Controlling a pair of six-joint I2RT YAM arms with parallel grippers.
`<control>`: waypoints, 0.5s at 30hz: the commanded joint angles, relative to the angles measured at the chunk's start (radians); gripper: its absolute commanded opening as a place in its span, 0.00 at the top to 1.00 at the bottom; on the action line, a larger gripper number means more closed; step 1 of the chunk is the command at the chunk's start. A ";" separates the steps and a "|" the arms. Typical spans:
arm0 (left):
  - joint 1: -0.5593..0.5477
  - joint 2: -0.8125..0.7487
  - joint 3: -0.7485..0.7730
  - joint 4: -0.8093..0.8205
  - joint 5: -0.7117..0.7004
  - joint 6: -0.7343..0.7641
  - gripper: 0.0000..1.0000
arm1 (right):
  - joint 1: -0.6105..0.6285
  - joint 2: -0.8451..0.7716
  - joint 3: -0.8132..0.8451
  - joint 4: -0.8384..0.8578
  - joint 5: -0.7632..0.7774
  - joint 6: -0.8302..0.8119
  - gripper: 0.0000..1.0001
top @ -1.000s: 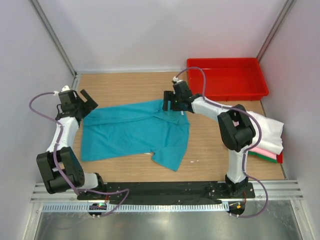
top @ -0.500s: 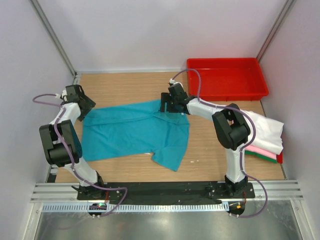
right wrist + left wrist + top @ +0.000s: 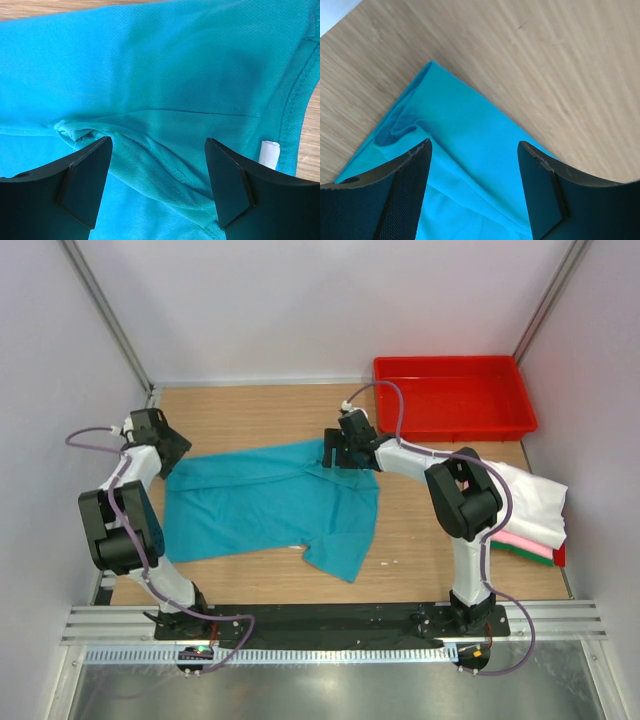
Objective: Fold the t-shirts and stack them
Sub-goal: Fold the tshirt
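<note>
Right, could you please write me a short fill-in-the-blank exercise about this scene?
1. The unfolded shirt is ____ in colour.
2. The tray at the far right is ____ in colour.
3. The top layer of the folded stack is ____.
4. The left gripper and the right gripper both have their jaws ____ over the shirt.

Missing words: teal; red; white; open.
</note>
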 commanded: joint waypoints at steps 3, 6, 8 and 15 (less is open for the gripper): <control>-0.045 -0.054 0.012 0.065 0.014 -0.067 0.29 | 0.006 -0.052 -0.004 0.038 0.008 0.008 0.19; -0.072 0.006 0.014 0.077 0.005 -0.107 0.30 | 0.005 -0.050 -0.012 0.041 0.008 0.011 0.19; -0.076 0.034 0.014 0.083 -0.010 -0.129 0.30 | 0.006 -0.060 -0.015 0.040 0.014 0.012 0.19; -0.077 0.084 0.015 0.094 -0.093 -0.149 0.35 | 0.006 -0.090 -0.047 0.029 0.034 0.005 0.18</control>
